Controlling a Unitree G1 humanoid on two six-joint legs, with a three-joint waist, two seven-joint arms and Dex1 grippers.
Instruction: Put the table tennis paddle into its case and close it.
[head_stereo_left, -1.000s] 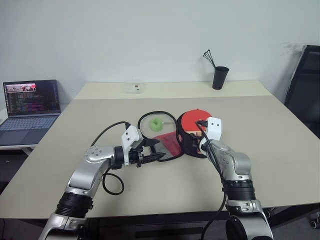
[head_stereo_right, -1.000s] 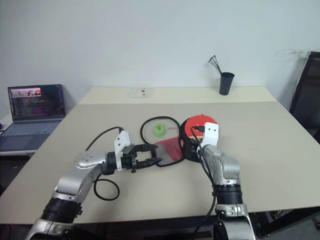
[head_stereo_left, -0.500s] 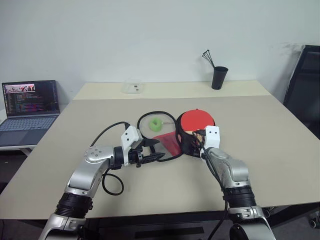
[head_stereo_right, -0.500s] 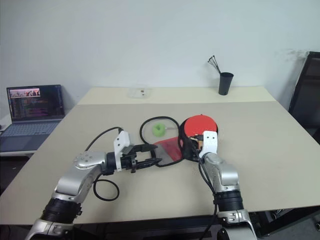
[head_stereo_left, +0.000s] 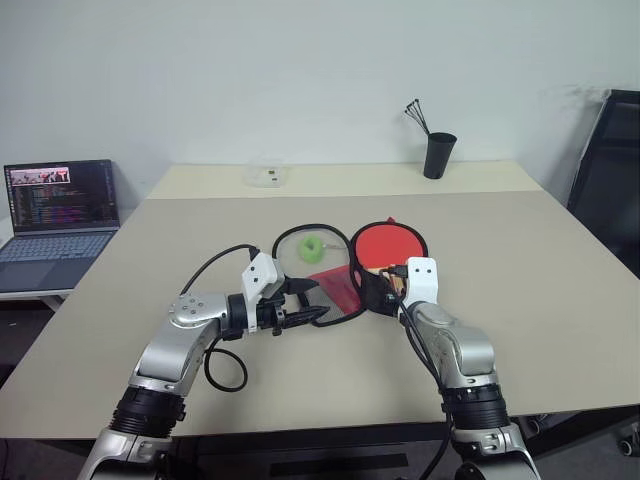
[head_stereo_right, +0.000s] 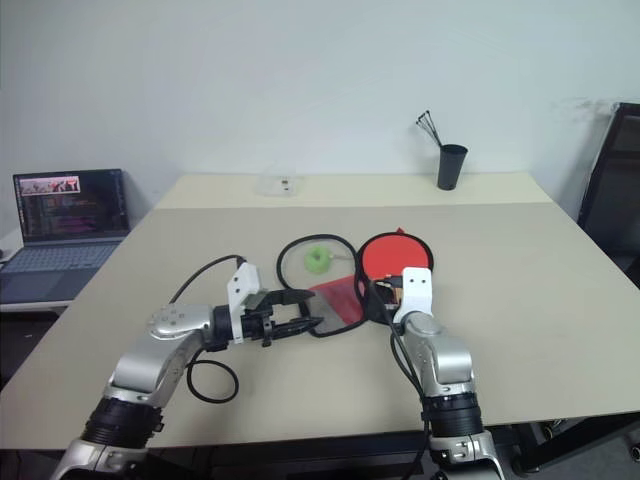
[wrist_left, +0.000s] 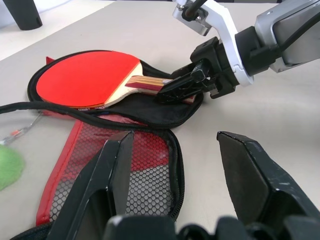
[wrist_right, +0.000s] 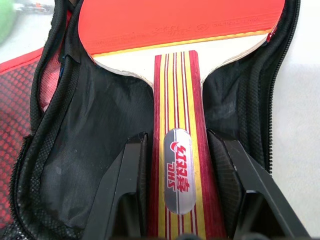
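The table tennis paddle (head_stereo_left: 390, 243) lies red face up inside the open black half of its case (wrist_left: 150, 107), near the table's middle. Its striped wooden handle (wrist_right: 177, 165) points toward me. My right gripper (wrist_right: 175, 137) is shut on that handle, one black finger pressed on each side. The case's red mesh flap (head_stereo_left: 335, 285) is folded out toward my left, with a small green tag (head_stereo_left: 312, 245) beyond it. My left gripper (head_stereo_left: 308, 300) hovers open just above the mesh flap (wrist_left: 125, 160), holding nothing.
An open laptop (head_stereo_left: 60, 210) sits on a side surface at the far left. A black cup with sticks (head_stereo_left: 438, 155) and a small clear box (head_stereo_left: 268, 176) stand at the table's back. A black chair (head_stereo_left: 610, 170) is at the right.
The paddle's red face has tipped down from a raised tilt to lie flatter in the case. My right gripper's fingers have closed in on the handle. The left arm stayed still.
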